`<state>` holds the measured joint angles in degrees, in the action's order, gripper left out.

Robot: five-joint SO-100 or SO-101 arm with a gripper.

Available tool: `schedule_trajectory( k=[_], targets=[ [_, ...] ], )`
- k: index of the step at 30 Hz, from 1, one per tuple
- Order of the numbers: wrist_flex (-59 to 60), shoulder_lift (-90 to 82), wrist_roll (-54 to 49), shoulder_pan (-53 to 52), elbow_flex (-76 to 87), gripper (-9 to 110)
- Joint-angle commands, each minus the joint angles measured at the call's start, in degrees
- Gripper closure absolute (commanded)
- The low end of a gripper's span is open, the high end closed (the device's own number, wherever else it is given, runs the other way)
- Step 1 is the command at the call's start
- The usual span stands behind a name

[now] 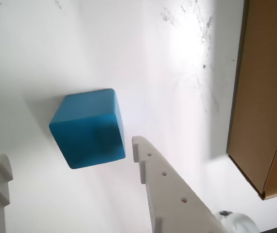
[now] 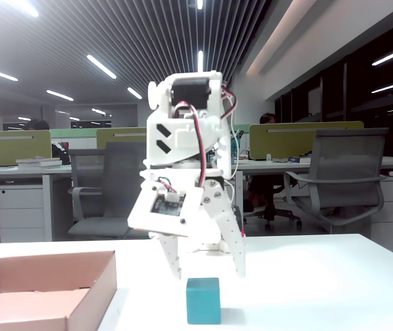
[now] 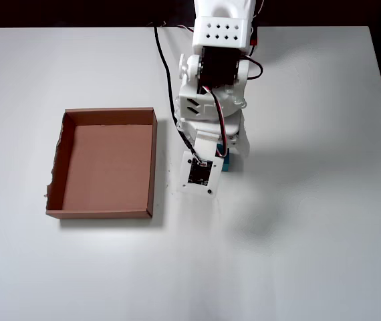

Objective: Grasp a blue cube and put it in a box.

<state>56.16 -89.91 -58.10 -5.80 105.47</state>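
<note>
Blue cube sits on the white desk at the front of the fixed view, untouched, with the arm poised over it.

White fingers hang spread wide, tips just above the cube's top and set slightly behind it; nothing is held. From the wrist view the cube lies between and ahead of the two fingertips, clear of both. Brown cardboard box rests open-topped on the desk left of the arm in the overhead view, well apart from the cube, which shows only as a teal sliver beside the wrist. Inside the box nothing is visible.
</note>
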Motion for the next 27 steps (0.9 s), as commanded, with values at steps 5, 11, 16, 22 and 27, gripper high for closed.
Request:
schedule_trajectory(
  k=[5,11,16,22,27],
  targets=[
    [-1.6,-0.2,-1.1,-0.4,1.2,69],
    [-3.0,0.9,-1.5,-0.6,2.3,70],
    [-5.0,1.9,-1.1,-0.5,3.0,71],
    [-6.0,2.3,-0.9,0.1,3.9,71],
    [-6.6,1.8,-0.3,0.8,4.6,72]
  ],
)
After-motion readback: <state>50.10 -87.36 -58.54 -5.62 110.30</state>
